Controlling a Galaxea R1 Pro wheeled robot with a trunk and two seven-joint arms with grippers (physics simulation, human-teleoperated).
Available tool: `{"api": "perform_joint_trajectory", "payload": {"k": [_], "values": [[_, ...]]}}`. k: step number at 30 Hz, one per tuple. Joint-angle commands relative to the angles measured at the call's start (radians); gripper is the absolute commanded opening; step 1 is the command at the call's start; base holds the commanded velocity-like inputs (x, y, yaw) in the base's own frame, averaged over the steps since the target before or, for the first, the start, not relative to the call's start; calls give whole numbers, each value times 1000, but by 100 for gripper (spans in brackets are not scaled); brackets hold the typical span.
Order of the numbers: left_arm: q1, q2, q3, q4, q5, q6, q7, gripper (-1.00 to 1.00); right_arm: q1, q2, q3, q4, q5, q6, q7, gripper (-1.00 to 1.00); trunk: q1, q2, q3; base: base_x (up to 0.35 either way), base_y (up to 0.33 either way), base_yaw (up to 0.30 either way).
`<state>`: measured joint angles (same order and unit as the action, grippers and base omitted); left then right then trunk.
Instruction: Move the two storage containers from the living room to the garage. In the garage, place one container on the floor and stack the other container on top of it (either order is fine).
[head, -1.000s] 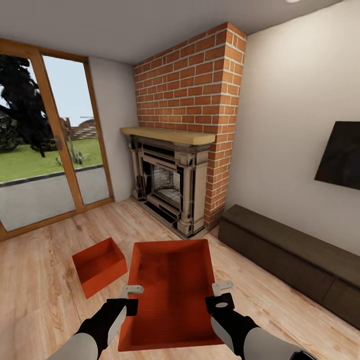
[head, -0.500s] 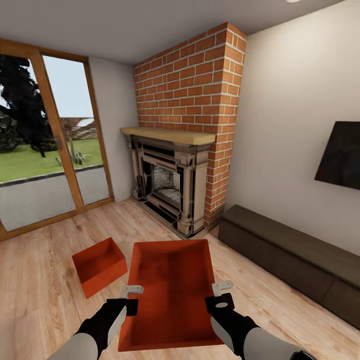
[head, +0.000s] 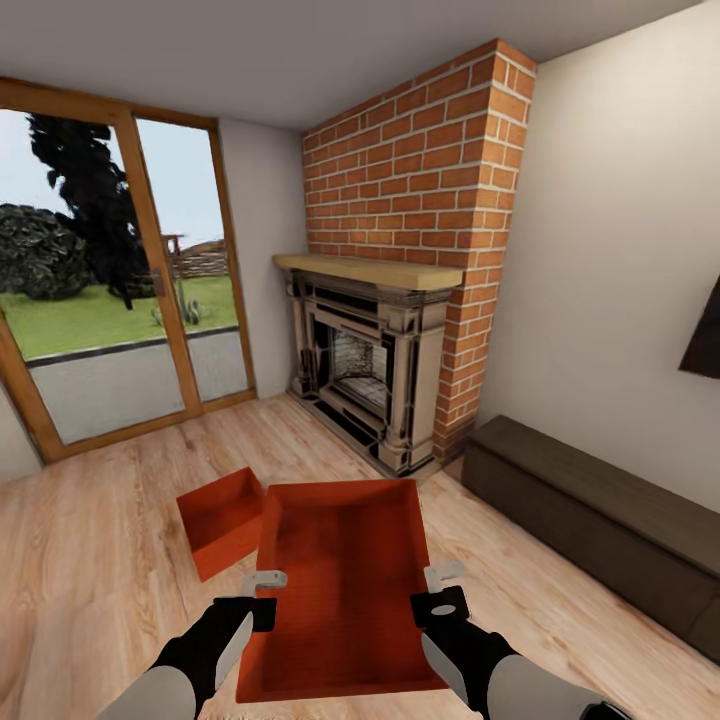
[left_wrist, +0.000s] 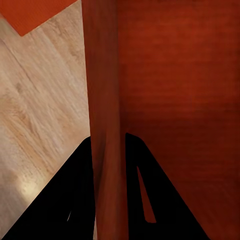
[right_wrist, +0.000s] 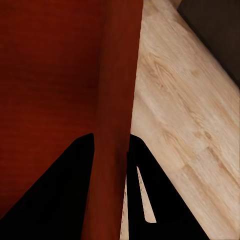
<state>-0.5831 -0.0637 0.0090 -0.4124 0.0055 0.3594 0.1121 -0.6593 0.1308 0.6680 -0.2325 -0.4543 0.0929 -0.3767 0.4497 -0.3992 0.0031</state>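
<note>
I hold one orange-red storage container (head: 345, 585) up in front of me, above the light wood planks of the living room. My left gripper (head: 264, 580) is shut on its left wall (left_wrist: 105, 125), one finger on each side. On the opposite wall (right_wrist: 117, 115) my right gripper (head: 445, 576) is shut the same way. The second storage container (head: 225, 520) lies on the wood floor just left of the held one, partly hidden behind it; a corner of it (left_wrist: 42, 12) appears in the left wrist view.
A red brick fireplace (head: 385, 370) with a wooden mantel stands ahead. A wood-framed glass door (head: 120, 310) is at the left. A long dark low cabinet (head: 600, 525) runs along the right wall, with a dark screen (head: 705, 335) above it.
The whole view has swung to the left: fireplace, door and the floor container shifted right in the picture. Both grippers keep the same hold on the container.
</note>
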Motion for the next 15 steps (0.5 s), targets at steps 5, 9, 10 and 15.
{"api": "perform_joint_trajectory", "payload": {"k": [5, 9, 10, 15], "values": [[0, -2, -3, 0, 14, 4, 3, -100, 0, 6, 7, -28, 0, 7, -2, -100, 0, -1, 0, 0, 0, 299], [0, -2, -3, 0, 14, 4, 3, -100, 0, 6, 7, -27, 0, 7, -2, -100, 0, -1, 0, 0, 0, 300], [0, -2, -3, 0, 14, 4, 3, -100, 0, 6, 7, -28, 0, 7, -2, -100, 0, -1, 0, 0, 0, 300], [0, -2, -3, -1, 14, 4, 3, -100, 0, 5, 7, -28, 0, 7, -2, -100, 0, -1, 0, 0, 0, 300]]}}
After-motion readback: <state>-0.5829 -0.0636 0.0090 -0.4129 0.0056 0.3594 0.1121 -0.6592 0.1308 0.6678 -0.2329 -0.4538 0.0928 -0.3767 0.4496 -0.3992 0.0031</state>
